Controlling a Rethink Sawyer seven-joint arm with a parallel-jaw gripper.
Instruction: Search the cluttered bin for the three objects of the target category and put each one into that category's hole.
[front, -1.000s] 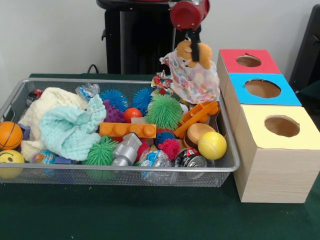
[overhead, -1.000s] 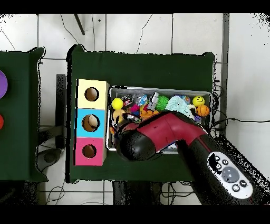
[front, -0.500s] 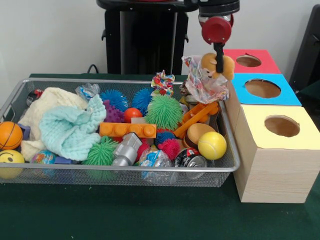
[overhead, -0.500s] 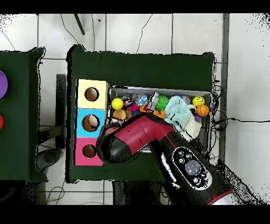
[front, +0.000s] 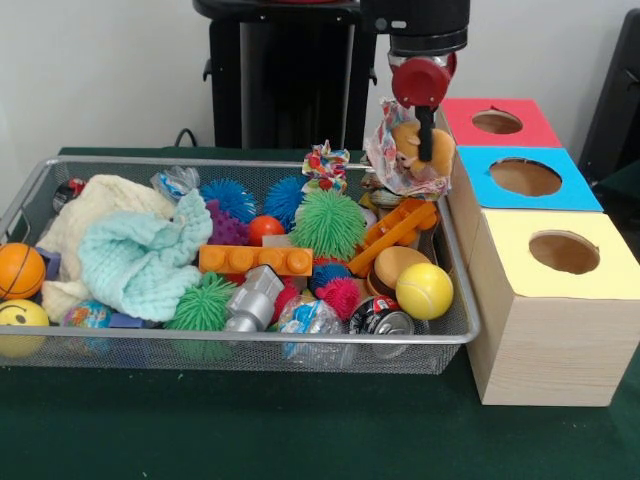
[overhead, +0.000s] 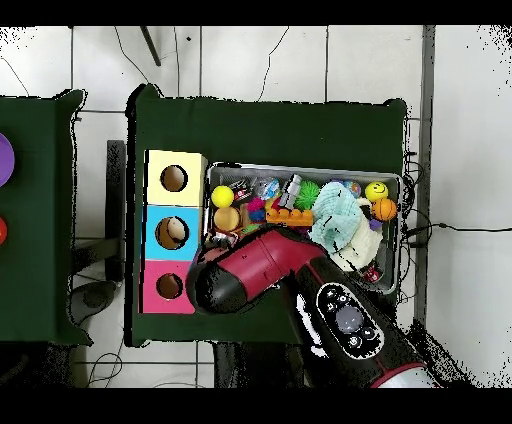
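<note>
One stuffed toy (front: 408, 152) hangs pinched in the gripper (front: 425, 150) beside three boxes (front: 523, 232), above one bin (front: 455, 290).

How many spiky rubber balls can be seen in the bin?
7: two blue at the back, purple, big green mid-bin, green and pink near the front, dark blue just behind the pink. Clutter may hide more.

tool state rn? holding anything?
Tool: closed on the stuffed toy in a patterned dress, held low over the bin, beside the red-topped box.
</note>
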